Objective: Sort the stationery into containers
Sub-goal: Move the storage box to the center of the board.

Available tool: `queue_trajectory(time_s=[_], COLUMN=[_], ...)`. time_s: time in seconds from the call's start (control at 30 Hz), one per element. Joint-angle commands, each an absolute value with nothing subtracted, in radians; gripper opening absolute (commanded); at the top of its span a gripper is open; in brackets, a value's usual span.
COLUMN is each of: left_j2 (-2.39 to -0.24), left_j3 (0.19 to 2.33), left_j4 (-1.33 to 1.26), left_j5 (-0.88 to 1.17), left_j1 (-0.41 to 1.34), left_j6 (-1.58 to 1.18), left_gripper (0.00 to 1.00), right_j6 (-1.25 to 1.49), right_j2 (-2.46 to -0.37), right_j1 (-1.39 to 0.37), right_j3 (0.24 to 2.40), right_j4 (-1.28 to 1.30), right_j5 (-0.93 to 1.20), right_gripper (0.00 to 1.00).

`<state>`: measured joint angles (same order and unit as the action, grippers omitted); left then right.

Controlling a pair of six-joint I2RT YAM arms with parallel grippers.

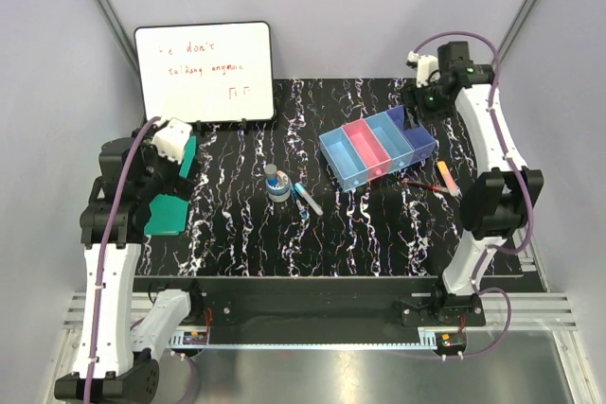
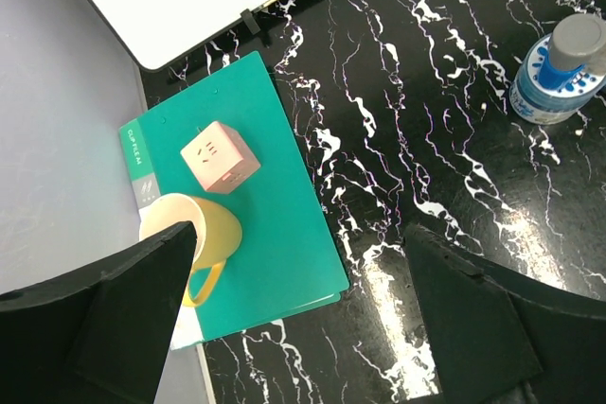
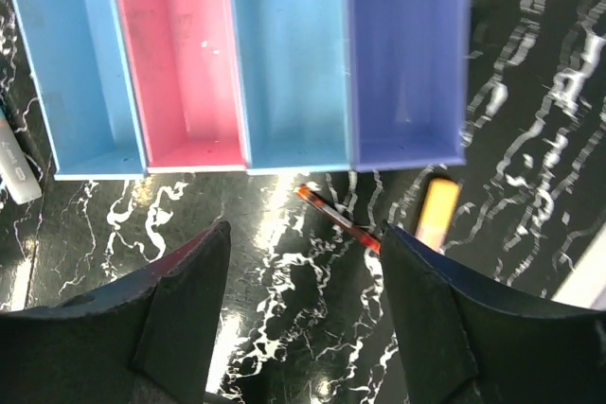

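The four joined bins (image 1: 374,149) stand right of centre: light blue (image 3: 66,63), pink (image 3: 175,54), light blue (image 3: 294,54) and purple-blue (image 3: 407,44), all empty. The white-blue tape roll (image 1: 277,188) with the blue-capped grey cylinder (image 2: 578,42) standing on it is mid-table; the roll also shows in the left wrist view (image 2: 544,92). Blue pens (image 1: 308,198) lie beside it. An orange pen (image 3: 437,213) and a thin red-tipped piece (image 3: 336,218) lie in front of the bins. My left gripper (image 2: 301,232) is open over the green notebook's edge. My right gripper (image 3: 305,229) is open above the red-tipped piece.
A green notebook (image 2: 265,186) at the left carries a pink cube (image 2: 220,156) and a yellow mug (image 2: 194,234). A whiteboard (image 1: 204,73) stands at the back left. A white pen (image 3: 14,172) shows at the left edge of the right wrist view.
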<state>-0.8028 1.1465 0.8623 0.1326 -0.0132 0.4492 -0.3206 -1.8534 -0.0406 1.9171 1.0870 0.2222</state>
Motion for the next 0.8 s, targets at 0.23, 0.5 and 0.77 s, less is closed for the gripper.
queue_trajectory(time_s=[0.23,0.5,0.77], left_j2=[-0.813,-0.781,-0.793], left_j3=[1.154,1.124,1.137], left_j4=[0.782,0.773,0.765], left_j5=[0.166,0.17,0.172], left_j1=[-0.015,-0.015,-0.015], left_j6=[0.557,0.58,0.578], left_gripper=[0.99,0.99,0.99], right_j6=[-0.304,-0.304,-0.31], right_j2=[-2.005,-2.102,-2.209], right_j1=[-0.284,-0.281,-0.281], right_j3=[1.951,1.971,2.036], right_j4=[1.045,0.986,0.985], right_j5=[0.112,0.006,-0.009], right_gripper=[0.62,0.57,0.52])
